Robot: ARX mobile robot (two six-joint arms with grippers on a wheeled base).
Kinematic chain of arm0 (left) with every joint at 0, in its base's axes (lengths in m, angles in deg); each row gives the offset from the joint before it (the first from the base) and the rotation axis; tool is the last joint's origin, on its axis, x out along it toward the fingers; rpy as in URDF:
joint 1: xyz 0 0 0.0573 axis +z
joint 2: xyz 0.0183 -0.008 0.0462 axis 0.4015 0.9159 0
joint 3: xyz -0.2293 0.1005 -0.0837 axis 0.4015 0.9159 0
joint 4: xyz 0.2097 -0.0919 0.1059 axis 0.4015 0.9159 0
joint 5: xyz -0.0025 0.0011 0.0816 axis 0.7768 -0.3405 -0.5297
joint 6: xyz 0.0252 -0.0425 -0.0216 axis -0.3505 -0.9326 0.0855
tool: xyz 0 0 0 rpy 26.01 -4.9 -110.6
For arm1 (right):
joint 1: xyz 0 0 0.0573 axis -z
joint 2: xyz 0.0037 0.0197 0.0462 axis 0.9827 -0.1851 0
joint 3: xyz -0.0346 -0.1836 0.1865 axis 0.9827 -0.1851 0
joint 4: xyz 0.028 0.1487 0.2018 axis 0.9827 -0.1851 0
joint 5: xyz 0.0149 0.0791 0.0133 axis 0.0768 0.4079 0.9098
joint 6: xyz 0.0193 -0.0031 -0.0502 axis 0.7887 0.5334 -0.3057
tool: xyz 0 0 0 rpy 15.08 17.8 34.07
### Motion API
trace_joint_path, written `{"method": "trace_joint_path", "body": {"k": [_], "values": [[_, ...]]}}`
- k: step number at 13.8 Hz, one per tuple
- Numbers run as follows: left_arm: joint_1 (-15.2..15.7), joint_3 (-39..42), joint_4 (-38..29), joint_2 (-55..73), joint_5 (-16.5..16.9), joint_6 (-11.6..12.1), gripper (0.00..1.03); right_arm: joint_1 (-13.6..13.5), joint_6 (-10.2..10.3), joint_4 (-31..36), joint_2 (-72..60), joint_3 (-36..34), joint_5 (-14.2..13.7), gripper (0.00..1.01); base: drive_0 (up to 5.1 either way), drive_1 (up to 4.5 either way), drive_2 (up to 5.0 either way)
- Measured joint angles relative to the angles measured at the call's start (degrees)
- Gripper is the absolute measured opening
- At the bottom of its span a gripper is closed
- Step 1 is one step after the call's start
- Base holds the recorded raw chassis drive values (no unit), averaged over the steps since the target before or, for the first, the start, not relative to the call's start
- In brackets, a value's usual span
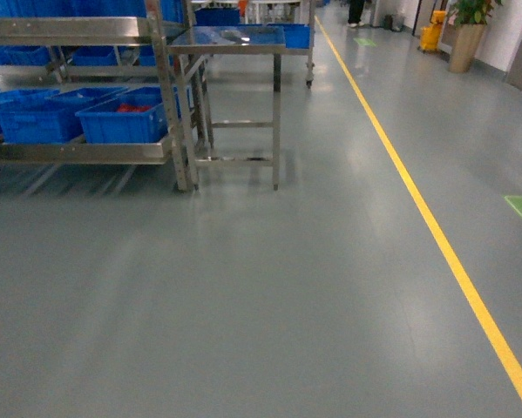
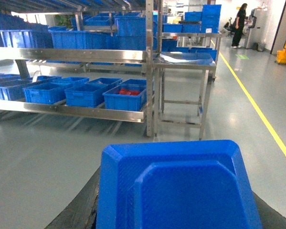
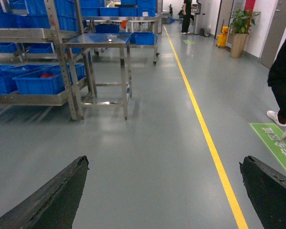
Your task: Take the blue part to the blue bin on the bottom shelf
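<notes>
Left wrist view: left gripper (image 2: 178, 210) pinching the blue part (image 2: 176, 186).
Right wrist view: right gripper (image 3: 164, 191) spread, empty.
Head view: neither gripper; bottom shelf (image 1: 77, 153) at floor's left edge.

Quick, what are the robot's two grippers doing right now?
Left gripper: shut on the blue part.
Right gripper: open, holding nothing.
</notes>
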Motion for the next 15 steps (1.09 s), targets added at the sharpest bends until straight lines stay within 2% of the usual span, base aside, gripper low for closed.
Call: {"method": "trace_joint_path", "body": {"k": [15], "values": [[0.04, 0.00, 0.09, 0.11, -0.02, 0.00, 0.44, 0.00, 0.00, 0.13, 0.00, 0.00, 0.00, 0.98, 0.0, 4.32, -4.3]]}}
